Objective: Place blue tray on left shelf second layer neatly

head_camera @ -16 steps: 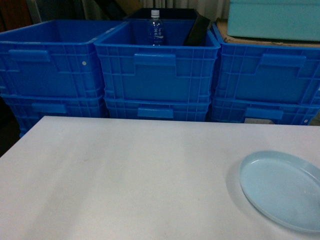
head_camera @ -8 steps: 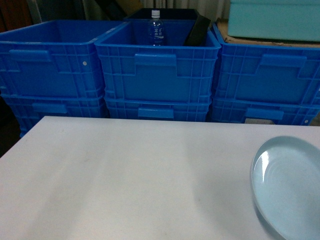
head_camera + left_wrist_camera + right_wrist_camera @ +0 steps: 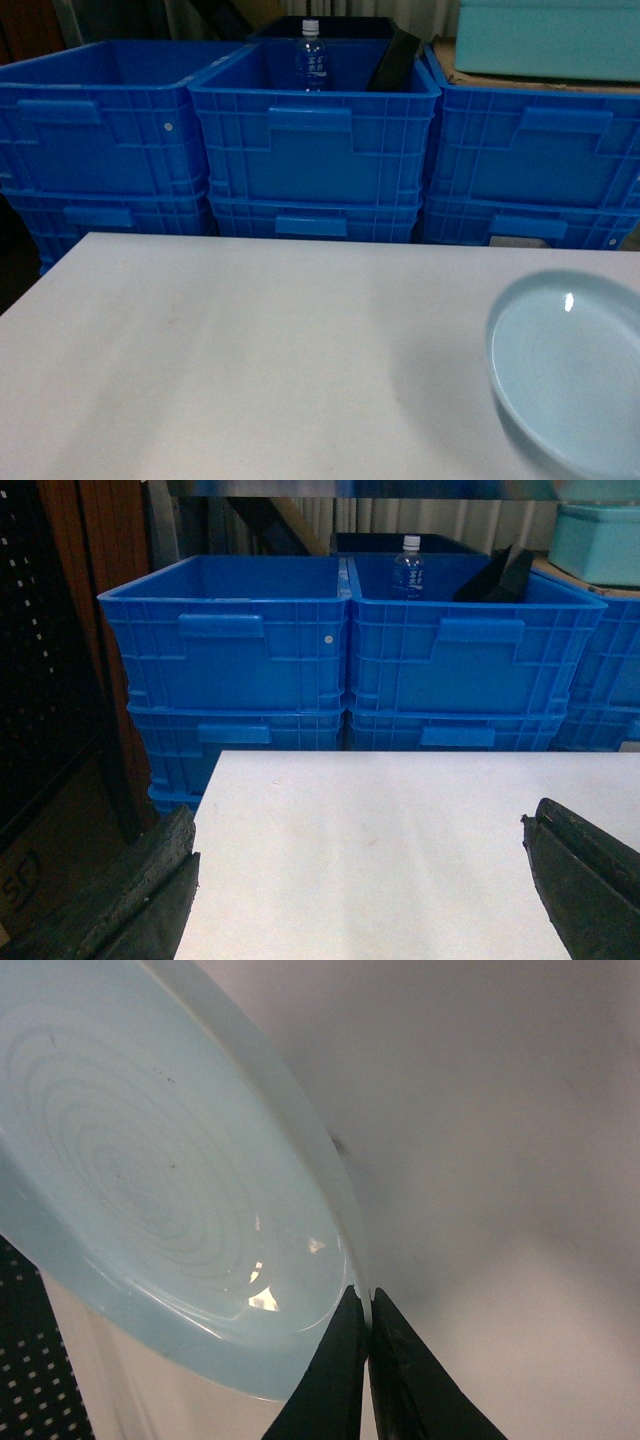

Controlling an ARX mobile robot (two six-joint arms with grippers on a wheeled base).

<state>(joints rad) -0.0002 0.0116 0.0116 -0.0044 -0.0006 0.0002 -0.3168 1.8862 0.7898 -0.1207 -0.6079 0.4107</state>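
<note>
The blue tray (image 3: 565, 370) is a pale oval dish at the head view's right edge, held off the white table (image 3: 250, 350) and tilted with its inside facing me. In the right wrist view my right gripper (image 3: 368, 1295) is shut on the blue tray's (image 3: 150, 1160) thin rim. My left gripper (image 3: 360, 880) stands open over the table's left part, its dark fingers (image 3: 140, 900) wide apart with nothing between them. Neither gripper shows in the head view. The left shelf is out of view.
Dark-blue ribbed crates (image 3: 315, 140) are stacked two high in a row right behind the table. A water bottle (image 3: 311, 55) stands in the middle one. A teal box (image 3: 545, 40) sits on the right crate. A brown panel (image 3: 90, 630) stands left of the table.
The tray lay flat on the table a second ago. It has since been lifted and tipped up steeply, and is now less steeply tilted and a little further left.
</note>
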